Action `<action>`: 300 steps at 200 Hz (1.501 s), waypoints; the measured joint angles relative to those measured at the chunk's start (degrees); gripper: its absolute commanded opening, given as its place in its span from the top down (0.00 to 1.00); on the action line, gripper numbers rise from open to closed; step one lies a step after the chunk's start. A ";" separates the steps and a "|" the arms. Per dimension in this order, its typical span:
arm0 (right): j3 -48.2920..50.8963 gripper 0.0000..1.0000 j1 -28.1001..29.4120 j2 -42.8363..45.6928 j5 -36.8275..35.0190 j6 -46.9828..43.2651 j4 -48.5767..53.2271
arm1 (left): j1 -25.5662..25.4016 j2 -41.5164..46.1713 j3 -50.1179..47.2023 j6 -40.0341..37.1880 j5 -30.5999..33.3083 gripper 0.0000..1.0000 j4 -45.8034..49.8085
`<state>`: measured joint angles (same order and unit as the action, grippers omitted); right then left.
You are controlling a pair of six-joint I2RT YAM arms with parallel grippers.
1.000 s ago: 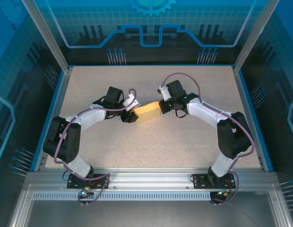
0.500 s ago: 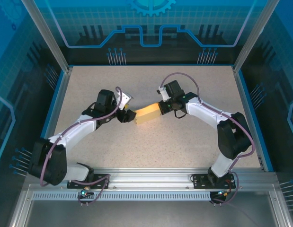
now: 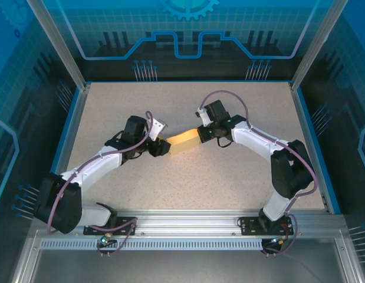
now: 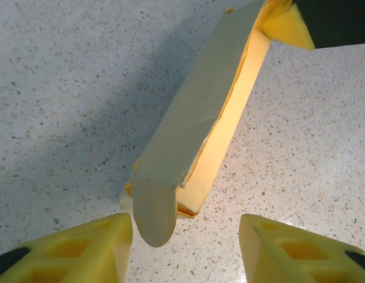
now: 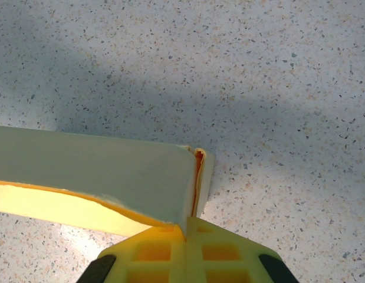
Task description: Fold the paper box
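L gripper (image 4: 185,227) swung back to paper box (image 3: 183,141).
Jaws apart round loose end tab (image 4: 154,218), tuck pending; R gripper (image 5: 187,236) stayed clamped on box.

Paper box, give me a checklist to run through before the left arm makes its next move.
1. Right tool shut on the end of the paper box: ok.
2. Left tool open, one finger on each side of the box's near end: ok.
3. Rounded tab tucked inside: not ok, it sticks out beside one finger.
4. Long seam closed: not ok, it gapes and the inside shows.
5. Box resting flat on the table: cannot tell.
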<state>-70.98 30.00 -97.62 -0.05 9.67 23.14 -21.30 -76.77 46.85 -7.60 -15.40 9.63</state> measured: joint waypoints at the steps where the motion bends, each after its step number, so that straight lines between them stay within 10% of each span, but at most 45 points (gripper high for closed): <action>1: 0.00 0.97 0.00 0.00 0.00 0.00 0.00 | -0.02 -0.04 0.02 0.02 0.04 0.57 0.02; 99: 0.00 0.97 0.00 0.00 0.00 0.00 -0.02 | -0.35 -3.43 2.64 1.77 2.51 0.87 0.66; 300: 0.22 0.97 0.00 -0.24 -0.44 0.90 -0.92 | -1.29 -2.10 -2.43 38.21 4.66 0.90 -12.57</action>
<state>-70.76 30.00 -97.86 -0.49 10.57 22.22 -22.59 -78.87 44.42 30.61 -10.74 -2.94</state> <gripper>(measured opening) 0.046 0.099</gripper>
